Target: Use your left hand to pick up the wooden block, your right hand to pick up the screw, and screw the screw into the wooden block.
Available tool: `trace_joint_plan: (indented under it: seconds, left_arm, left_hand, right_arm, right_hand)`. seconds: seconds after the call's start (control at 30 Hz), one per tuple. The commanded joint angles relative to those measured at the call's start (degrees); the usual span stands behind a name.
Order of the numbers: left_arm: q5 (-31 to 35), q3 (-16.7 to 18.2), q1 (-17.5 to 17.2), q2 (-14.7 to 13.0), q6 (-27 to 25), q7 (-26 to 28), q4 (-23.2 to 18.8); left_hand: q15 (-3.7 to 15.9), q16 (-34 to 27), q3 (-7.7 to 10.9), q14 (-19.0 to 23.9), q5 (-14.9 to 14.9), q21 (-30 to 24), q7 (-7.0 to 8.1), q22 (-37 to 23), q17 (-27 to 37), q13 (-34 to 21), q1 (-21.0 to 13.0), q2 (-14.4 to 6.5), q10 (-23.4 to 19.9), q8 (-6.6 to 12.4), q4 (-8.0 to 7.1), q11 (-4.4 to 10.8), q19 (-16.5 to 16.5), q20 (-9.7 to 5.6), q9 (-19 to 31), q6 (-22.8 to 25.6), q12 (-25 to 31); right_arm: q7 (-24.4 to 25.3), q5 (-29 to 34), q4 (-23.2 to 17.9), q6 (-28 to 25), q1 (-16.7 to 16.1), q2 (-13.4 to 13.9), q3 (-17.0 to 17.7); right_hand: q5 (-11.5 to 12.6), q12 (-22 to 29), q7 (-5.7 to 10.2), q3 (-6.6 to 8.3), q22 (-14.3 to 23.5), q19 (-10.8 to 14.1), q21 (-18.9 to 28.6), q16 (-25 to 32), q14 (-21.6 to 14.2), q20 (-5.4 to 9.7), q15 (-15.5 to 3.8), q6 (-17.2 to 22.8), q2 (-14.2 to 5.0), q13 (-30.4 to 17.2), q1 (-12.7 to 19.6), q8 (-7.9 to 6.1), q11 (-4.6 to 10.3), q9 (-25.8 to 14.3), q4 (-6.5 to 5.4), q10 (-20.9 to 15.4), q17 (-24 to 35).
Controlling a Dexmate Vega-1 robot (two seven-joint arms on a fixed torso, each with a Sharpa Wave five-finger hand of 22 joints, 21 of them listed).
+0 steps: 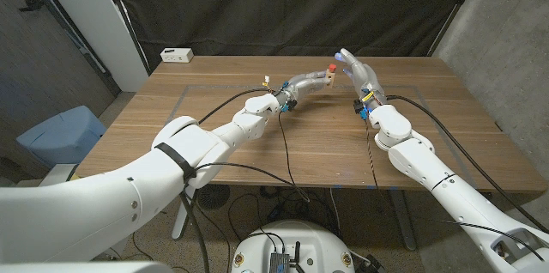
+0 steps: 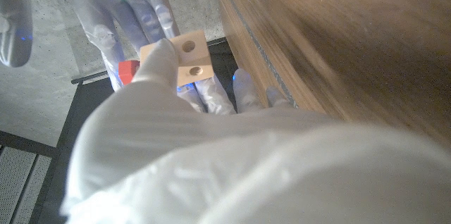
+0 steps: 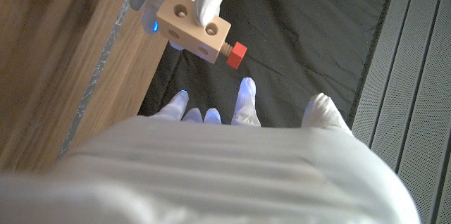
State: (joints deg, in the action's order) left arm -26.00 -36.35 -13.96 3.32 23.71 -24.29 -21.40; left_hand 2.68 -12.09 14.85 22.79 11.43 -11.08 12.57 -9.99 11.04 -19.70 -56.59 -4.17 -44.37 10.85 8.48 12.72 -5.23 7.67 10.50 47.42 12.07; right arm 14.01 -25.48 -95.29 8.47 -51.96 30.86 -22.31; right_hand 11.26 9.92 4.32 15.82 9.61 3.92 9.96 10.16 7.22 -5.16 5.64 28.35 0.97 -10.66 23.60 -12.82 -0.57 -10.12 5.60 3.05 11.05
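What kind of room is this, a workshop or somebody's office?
Most likely a robot test lab: a wooden table stands before a black curtain and bare concrete walls, cables run along both arms, and the left hand holds a wooden block.

The wooden block (image 1: 318,78), above the table (image 1: 214,148), sits between both hands, seemingly left of the right hand (image 1: 362,74).

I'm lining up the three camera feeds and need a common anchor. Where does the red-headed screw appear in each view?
Head view: the red-headed screw sits at the end of the pale wooden block held up by the left hand, just left of the right hand.
Left wrist view: its red head peeks out beside the block.
Right wrist view: it sticks out of the block's end.
Shared landmark: the block with round holes.
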Motion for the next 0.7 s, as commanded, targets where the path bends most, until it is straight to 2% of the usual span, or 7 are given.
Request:
trace_joint_plan:
  seconds: [0.03, 0.7]
  left_arm:
    - [0.04, -0.01, 0.23, -0.13, -0.63, 0.14, 0.21]
    - [0.03, 0.03, 0.43, -0.15, -1.41, 0.56, 0.41]
  left_hand:
    - [3.55, -0.04, 0.20, -0.08, 0.27, -0.09, -0.02, -0.24, 0.16, 0.08, 0.62, -0.02, 0.35, 0.41, -0.08, -0.08, 0.48, 0.24, 0.35, 0.46, 0.23]
    - [3.59, -0.02, 0.19, -0.11, 0.26, -0.12, -0.03, -0.24, 0.13, 0.08, 0.74, 0.06, 0.36, 0.46, -0.05, -0.08, 0.55, 0.28, 0.35, 0.53, 0.24]
  right_arm:
    - [-0.41, -0.38, 2.04, 0.64, 0.51, -1.14, -1.13]
    - [-0.55, -0.87, 3.85, 1.38, 0.76, -2.06, -1.65]
  right_hand:
    - [0.49, -0.05, 0.40, -0.18, 0.09, -0.71, -0.07, 0.11, 0.78, -0.02, 0.03, 0.09, -0.06, 0.06, -0.51, 0.16, 0.08, -0.07, 0.01, 1.07, 0.27]
    - [0.60, 0.34, 0.84, -0.10, 0.11, -1.29, 0.23, 0.49, 1.28, -0.25, 0.30, 1.54, -0.66, 0.12, -0.86, 0.30, 0.56, -0.08, 0.02, 1.48, 0.30]
